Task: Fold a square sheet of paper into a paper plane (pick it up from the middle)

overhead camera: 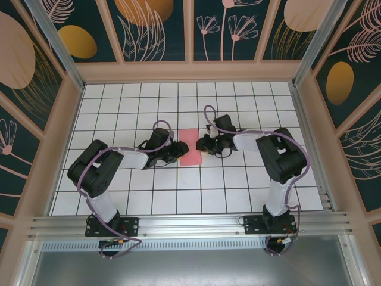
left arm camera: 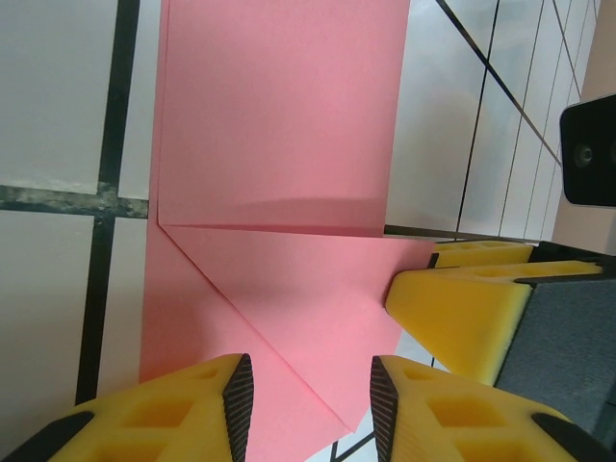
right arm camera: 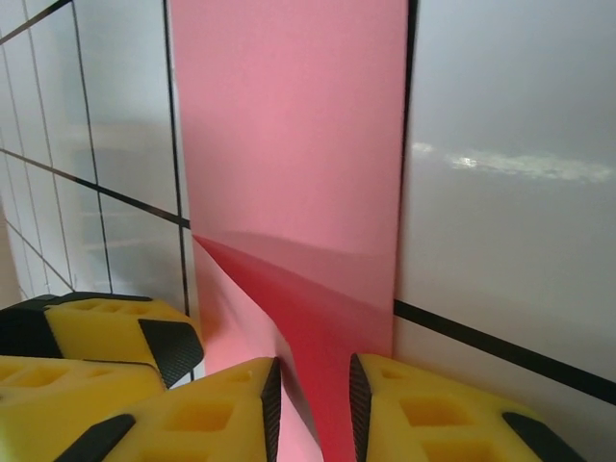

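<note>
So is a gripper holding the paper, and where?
Seemingly not. The right gripper straddles a raised fold of the paper, jaws apart; the left gripper sits open over a flat flap.

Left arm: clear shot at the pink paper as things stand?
Likely yes: the left pincer hangs right over the paper, jaws apart, nothing between. The right pincer sits close beside it, though.

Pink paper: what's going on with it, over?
Left gripper open over paper. Right gripper slightly open, flap between jaws. Paper on table, corner folded.
</note>
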Action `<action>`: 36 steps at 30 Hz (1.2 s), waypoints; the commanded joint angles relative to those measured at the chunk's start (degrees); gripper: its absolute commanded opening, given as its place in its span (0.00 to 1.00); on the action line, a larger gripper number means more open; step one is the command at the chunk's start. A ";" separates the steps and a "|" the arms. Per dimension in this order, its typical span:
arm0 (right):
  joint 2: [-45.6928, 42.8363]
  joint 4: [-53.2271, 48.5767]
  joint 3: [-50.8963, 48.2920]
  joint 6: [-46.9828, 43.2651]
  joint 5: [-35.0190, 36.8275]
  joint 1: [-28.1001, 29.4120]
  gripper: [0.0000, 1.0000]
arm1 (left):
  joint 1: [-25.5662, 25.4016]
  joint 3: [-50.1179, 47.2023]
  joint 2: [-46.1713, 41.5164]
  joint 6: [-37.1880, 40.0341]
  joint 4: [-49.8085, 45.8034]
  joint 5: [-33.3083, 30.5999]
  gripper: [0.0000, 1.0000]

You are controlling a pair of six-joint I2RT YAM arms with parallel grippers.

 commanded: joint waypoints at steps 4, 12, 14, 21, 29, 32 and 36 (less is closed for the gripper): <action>-0.35 2.26 -0.63 -0.39 -2.19 -0.18 0.26 | -0.35 1.02 0.64 -0.48 0.90 0.02 0.40; -0.53 2.88 -1.53 2.09 0.72 -1.04 0.05 | -0.56 1.02 0.75 -0.73 1.56 0.31 0.44; -0.85 3.52 -1.91 2.55 0.63 -1.26 0.04 | -0.58 1.26 0.96 -0.83 1.67 0.48 0.46; -1.34 3.97 -2.76 3.24 0.58 -1.68 0.04 | -0.58 3.24 1.95 -0.55 2.02 1.59 0.48; -1.33 3.89 -2.95 3.30 0.55 -1.75 0.04 | -0.59 6.26 4.14 1.22 -0.38 1.01 0.46; -1.40 3.71 -2.88 3.21 0.50 -1.86 0.04 | -0.56 7.27 5.00 1.88 -1.40 0.74 0.46; -2.40 3.90 -3.23 3.39 -0.03 -2.26 0.10 | -0.58 8.56 6.21 2.81 -2.09 0.84 0.46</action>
